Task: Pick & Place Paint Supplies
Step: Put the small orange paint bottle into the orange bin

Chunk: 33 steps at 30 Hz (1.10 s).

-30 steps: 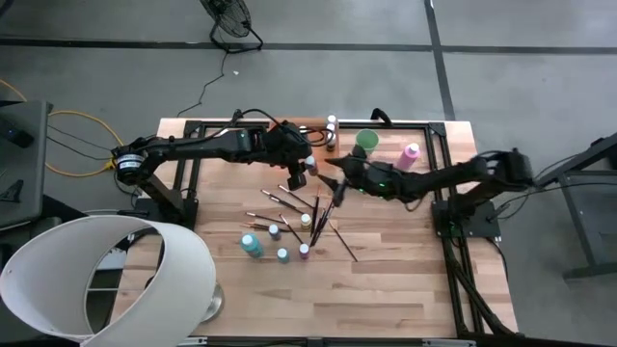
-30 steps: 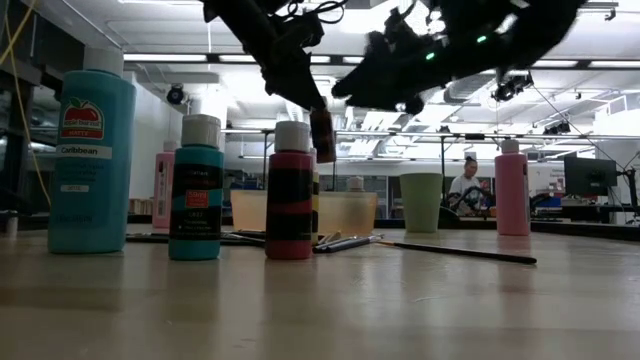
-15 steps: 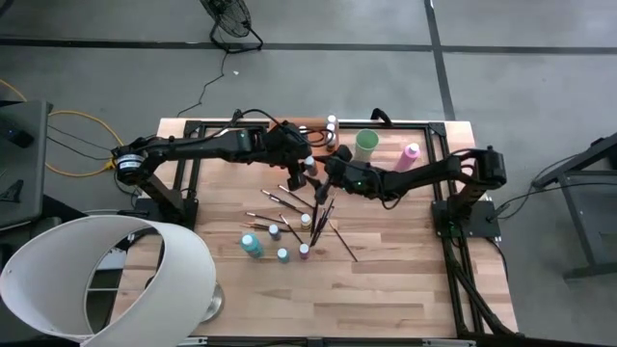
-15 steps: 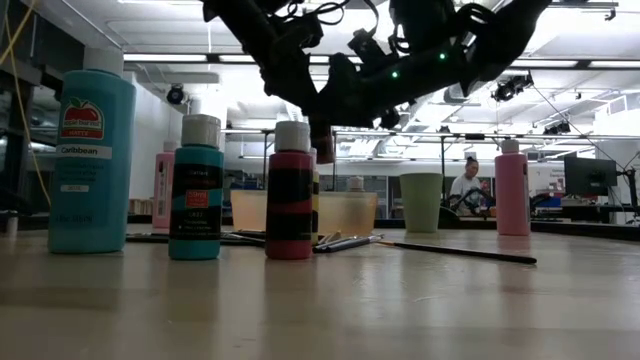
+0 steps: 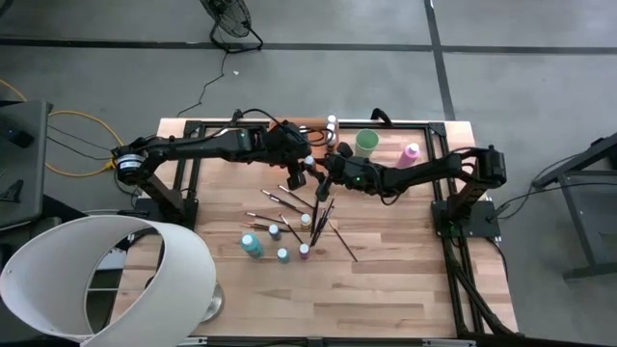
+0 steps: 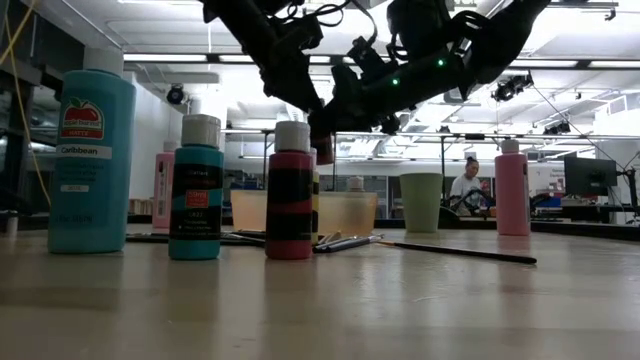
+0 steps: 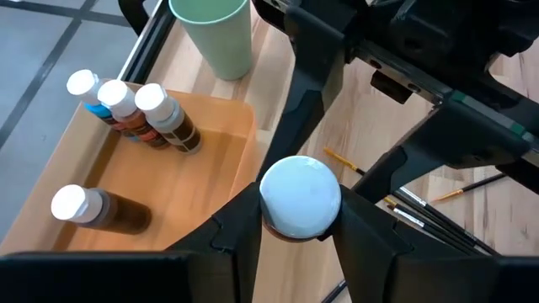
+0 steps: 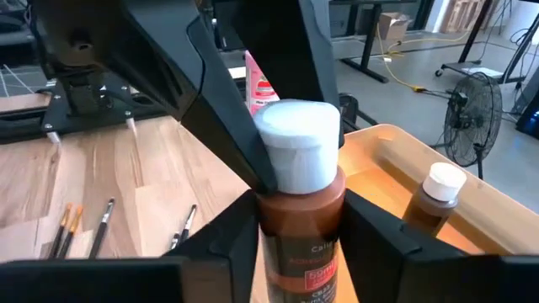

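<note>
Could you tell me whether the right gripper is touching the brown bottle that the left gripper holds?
Touching. The right wrist view shows the right gripper with fingers pressed on both sides of the brown bottle.

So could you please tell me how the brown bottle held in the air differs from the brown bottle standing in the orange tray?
The held brown bottle stands upright in mid-air; the tray's brown bottle stands upright too. The held one sits between fingers of the left tool and right tool; the other stands untouched in the orange tray. Both have white caps.

We see both grippers meeting on one bottle [image 8: 299, 210] above the table [image 5: 405, 280], beside the tray [image 7: 215, 151] holding four bottles.
</note>
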### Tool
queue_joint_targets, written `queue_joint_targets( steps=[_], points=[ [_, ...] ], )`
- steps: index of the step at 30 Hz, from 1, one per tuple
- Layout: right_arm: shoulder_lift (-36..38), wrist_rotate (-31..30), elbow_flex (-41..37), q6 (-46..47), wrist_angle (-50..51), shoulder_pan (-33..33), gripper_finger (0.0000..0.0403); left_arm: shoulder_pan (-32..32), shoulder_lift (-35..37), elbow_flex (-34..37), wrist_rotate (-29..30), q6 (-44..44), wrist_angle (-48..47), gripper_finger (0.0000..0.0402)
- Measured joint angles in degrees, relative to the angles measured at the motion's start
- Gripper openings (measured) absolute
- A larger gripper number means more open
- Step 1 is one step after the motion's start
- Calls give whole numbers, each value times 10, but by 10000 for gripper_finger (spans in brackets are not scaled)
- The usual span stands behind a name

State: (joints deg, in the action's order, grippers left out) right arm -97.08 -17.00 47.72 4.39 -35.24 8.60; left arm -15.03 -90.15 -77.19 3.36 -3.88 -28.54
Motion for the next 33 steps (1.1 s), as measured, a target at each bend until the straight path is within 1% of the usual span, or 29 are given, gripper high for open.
queue_joint_targets(
  steps=[2, 7, 10, 15, 19, 23, 26, 33],
  points=[
    [0, 4, 0, 1, 0, 0, 123, 0, 0, 0, 0, 1, 0, 124],
    [0, 4, 0, 5, 0, 0, 126, 0, 0, 0, 7, 0, 0, 133],
    [5, -13, -1, 36, 14, 3, 122, 0, 1, 0, 21, -2, -2, 155],
    [20, -50, -2, 83, 45, 17, 121, 0, 18, 0, 24, 5, -4, 201],
    [23, -83, -1, 130, 60, 31, 120, 0, 33, 0, 30, 22, -21, 221],
    [22, -90, -1, 174, 83, 46, 120, 0, 40, 0, 48, 34, -37, 220],
    [20, -117, -1, 199, 116, 53, 120, 0, 39, 0, 48, 45, -53, 216],
    [19, -131, -1, 199, 114, 74, 122, 0, 39, 0, 48, 48, -52, 204]
  ],
)
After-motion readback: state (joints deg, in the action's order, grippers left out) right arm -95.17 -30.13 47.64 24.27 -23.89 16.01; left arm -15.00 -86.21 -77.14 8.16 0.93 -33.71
